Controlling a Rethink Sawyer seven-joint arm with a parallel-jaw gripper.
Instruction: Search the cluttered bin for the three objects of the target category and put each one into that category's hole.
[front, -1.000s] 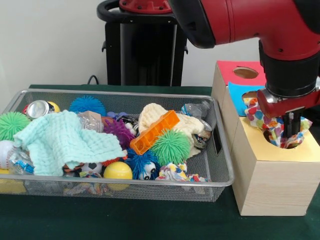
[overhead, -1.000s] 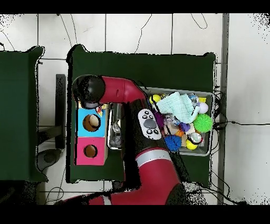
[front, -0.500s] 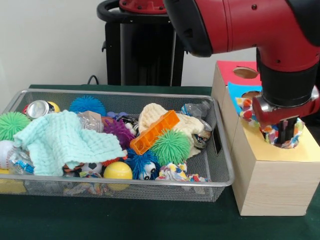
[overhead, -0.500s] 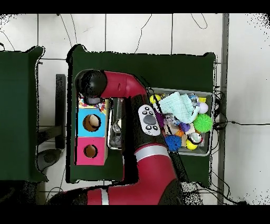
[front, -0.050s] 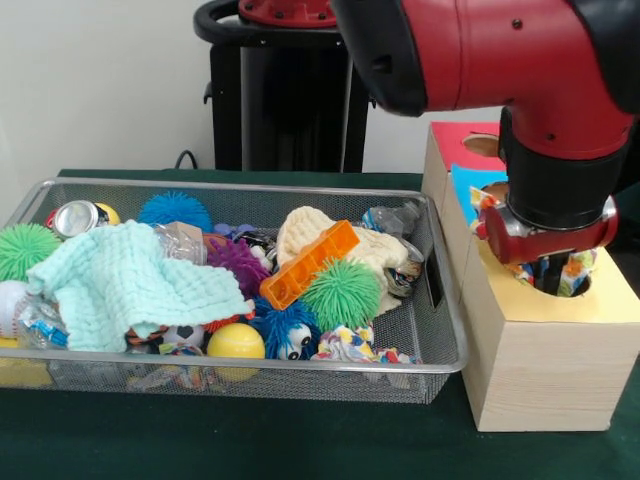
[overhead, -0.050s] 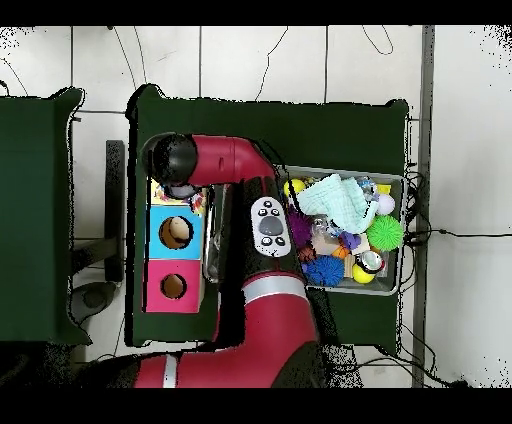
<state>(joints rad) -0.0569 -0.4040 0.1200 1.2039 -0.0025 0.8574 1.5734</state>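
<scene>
My gripper (front, -0.050s: 552, 275) hangs over the round hole in the yellow top of the wooden box (front, -0.050s: 540, 308). It is shut on a colourful patterned cloth (front, -0.050s: 578, 268), which bunches around the fingers and sags into the hole. The overhead view hides the gripper under the arm's wrist (overhead, -0.050s: 172, 162); only scraps of the patterned cloth (overhead, -0.050s: 197, 200) show beside it. In the wire bin (front, -0.050s: 445, 320) lie a mint towel (front, -0.050s: 125, 280), a cream knit cloth (front, -0.050s: 310, 230) and another patterned cloth (front, -0.050s: 350, 348).
The box also has a blue section (overhead, -0.050s: 175, 232) and a red section (overhead, -0.050s: 172, 287), each with a hole. Spiky balls, an orange block (front, -0.050s: 308, 263), crushed cans, a yellow ball (front, -0.050s: 236, 341) and plastic wrappers crowd the bin. The arm spans above the bin's right end.
The gripper has shifted left and slightly down with the patterned cloth, which is now bunched more tightly around it at the yellow hole.
</scene>
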